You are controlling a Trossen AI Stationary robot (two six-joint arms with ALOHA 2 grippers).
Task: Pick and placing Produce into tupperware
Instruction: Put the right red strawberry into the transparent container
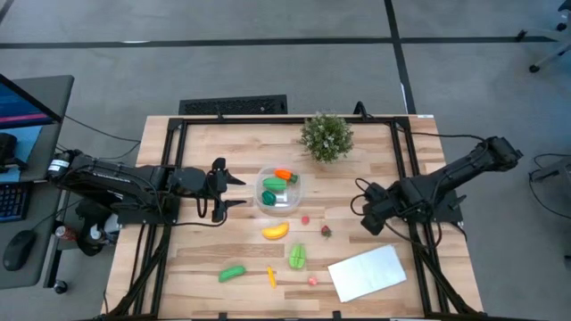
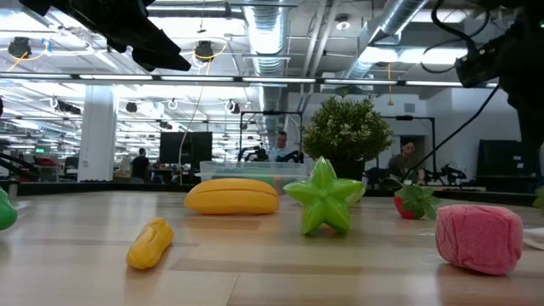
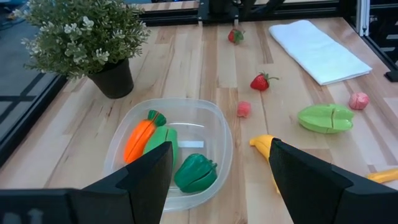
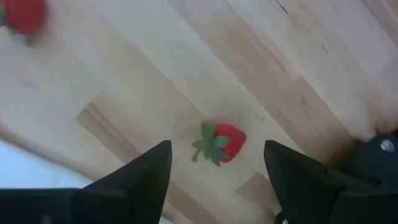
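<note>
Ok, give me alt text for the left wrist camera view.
A clear tupperware holding an orange carrot and two green pieces sits just past the open left gripper. A potted plant, strawberries and a white sheet lie beyond.

Two dark, seemingly cable-draped arms [image 1: 116, 183]

Left gripper [image 1: 234, 190] open, just at 9 o'clock of tupperware [image 1: 277, 190]; gap between bare. Potted plant [image 1: 326, 135] crowds tub's 1 o'clock rim. Banana [image 1: 275, 232] lies at 6 o'clock. Right gripper [image 1: 364, 212] open; strawberry [image 1: 326, 231] at its 8 o'clock, bare wood around. White sheet [image 1: 367, 272] lies at its 6 o'clock.
</note>
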